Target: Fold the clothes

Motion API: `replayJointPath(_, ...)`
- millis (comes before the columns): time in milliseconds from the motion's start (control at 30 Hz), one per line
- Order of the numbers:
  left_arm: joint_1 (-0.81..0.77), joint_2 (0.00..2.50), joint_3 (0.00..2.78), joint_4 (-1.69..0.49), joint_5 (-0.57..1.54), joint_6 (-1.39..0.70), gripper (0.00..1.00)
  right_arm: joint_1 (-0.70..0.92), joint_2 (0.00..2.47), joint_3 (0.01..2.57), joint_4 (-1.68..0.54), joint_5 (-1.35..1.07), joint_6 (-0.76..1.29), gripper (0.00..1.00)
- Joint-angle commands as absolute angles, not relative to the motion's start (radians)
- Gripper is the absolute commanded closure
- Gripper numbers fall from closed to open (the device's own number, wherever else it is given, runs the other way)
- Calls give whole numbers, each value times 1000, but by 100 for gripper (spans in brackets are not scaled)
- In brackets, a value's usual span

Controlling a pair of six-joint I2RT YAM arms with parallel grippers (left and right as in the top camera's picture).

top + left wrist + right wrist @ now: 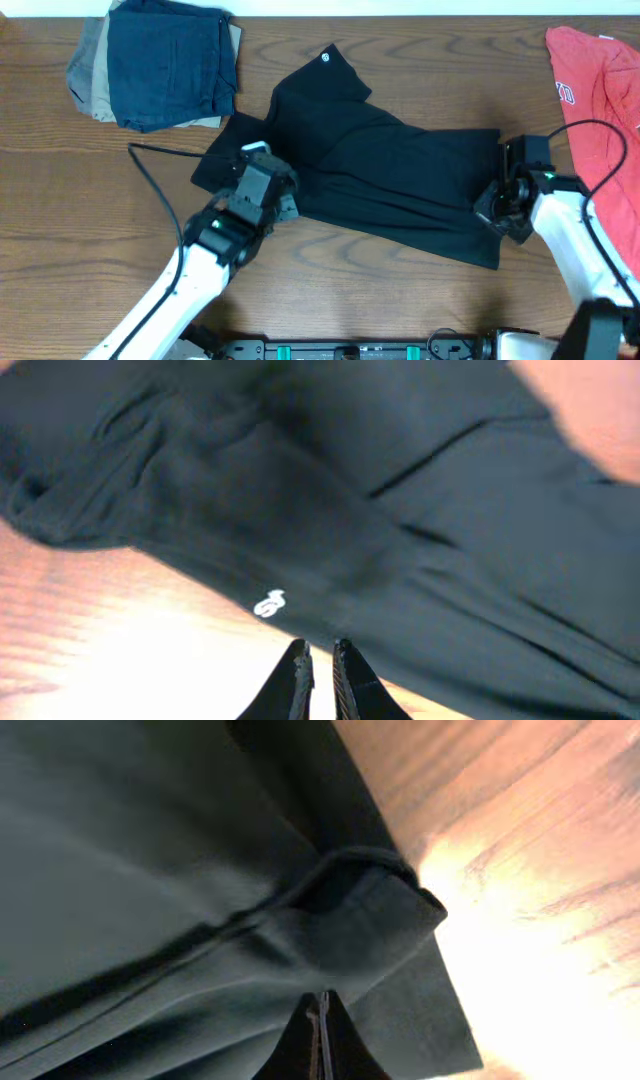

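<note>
Count at the table, 1 off:
- black T-shirt: 1
- white logo mark: 1 in the overhead view, 1 in the left wrist view; same mark or not, cannot tell
- folded garments, stacked: 3, namely dark blue, tan, grey
- red garment: 1
- black cables looping from the arms: 2
- arms: 2
- grippers: 2, left gripper and right gripper
</note>
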State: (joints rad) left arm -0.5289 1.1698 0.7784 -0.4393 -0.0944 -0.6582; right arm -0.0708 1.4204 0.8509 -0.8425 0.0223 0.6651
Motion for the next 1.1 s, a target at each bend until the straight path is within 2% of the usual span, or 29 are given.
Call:
replayJointPath(0,-532,1153,780,-418,-214,-670,88,-75,1358,875,-847,-31,609,98)
replayJointPath(200,-466,1272,780,-292,-225,-535,89,-17,1332,875,-842,-304,426,88)
replayJointPath(267,-431,1339,780,-251,-224,-507,90,30,1334,874,-857,-319,421,89)
replayJointPath(400,-336,1481,783,-189,-173,-451,90,138,1335,871,-865,-318,440,99)
replayJointPath(600,-187,1615,786,-148,-62,-449,89,260,1343,847,-857,-262,531,99)
replayJointPath(1067,-134,1642,783,-155,-77,-450,90,287,1466,694,-618,-204,672,99)
